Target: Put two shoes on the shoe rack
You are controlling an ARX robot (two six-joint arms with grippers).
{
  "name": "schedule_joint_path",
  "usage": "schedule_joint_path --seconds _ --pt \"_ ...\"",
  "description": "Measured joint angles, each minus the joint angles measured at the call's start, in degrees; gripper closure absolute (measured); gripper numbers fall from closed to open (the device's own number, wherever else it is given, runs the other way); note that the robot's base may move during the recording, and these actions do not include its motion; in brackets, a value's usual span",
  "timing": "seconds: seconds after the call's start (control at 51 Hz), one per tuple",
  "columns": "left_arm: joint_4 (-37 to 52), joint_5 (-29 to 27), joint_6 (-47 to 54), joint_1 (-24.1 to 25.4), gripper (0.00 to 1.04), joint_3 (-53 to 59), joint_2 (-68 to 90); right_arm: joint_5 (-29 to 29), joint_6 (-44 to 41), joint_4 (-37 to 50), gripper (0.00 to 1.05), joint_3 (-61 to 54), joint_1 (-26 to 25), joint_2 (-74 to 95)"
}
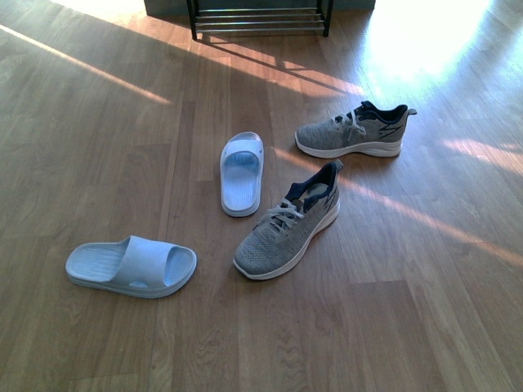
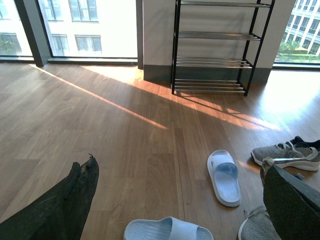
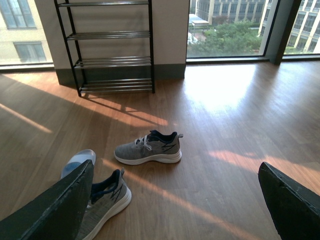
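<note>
Black fingers (image 2: pixel 65 205) of the left claw (image 2: pixel 177 167) stand spread wide, gripping nothing. The right claw (image 3: pixel 175 167) is the same: fingers far apart, nothing between them. Both hang above the floor (image 1: pixel 98 163), facing the rack.

All four shoes are down on the boards, none on a shelf.
- Near slide (image 1: pixel 132 266): pale blue, lying crosswise, furthest to the robot's left and closest to it, well apart from the others.
- Far slide (image 1: pixel 242 173): pale blue, sole down, lengthwise, toe end pointing toward the rack.
- Near sneaker (image 1: pixel 288 224): grey knit, white sole, navy collar, set on a diagonal with the toe toward the robot. It sits just beside the far slide's heel end.
- Far sneaker (image 1: pixel 351 132): same make, side-on, toe to the robot's left, near the other sneaker's heel and closest of the four to the rack.

The shoe rack (image 1: pixel 257 18) stands well beyond the shoes, with a run of floor between. It has black uprights and four tiers of thin silver rods, its back to a pale wall (image 3: pixel 170 30) with a dark grey skirting (image 3: pixel 167 71).

The floor is warm brown wood plank, with a sheen. Long diagonal bands of sun cross it, and the rack's shadow stretches toward the shoes. There is a bright glare patch to the robot's right. Tall windows (image 2: pixel 90 27) flank the wall on both sides, dark-framed, with office blocks and trees (image 3: pixel 225 37) outside.
</note>
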State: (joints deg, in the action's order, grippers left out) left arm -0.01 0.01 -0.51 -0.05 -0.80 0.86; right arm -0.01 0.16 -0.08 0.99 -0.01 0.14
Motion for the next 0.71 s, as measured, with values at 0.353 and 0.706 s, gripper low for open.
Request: schedule_joint_path --seconds 0.353,0.706 --pt "0.0 0.0 0.0 0.0 0.09 -0.02 0.0 0.0 0.0 0.0 0.09 0.0 0.0 0.0" --pt "0.0 0.0 0.0 0.0 0.09 -0.02 0.0 0.0 0.0 0.0 0.09 0.0 0.0 0.0"
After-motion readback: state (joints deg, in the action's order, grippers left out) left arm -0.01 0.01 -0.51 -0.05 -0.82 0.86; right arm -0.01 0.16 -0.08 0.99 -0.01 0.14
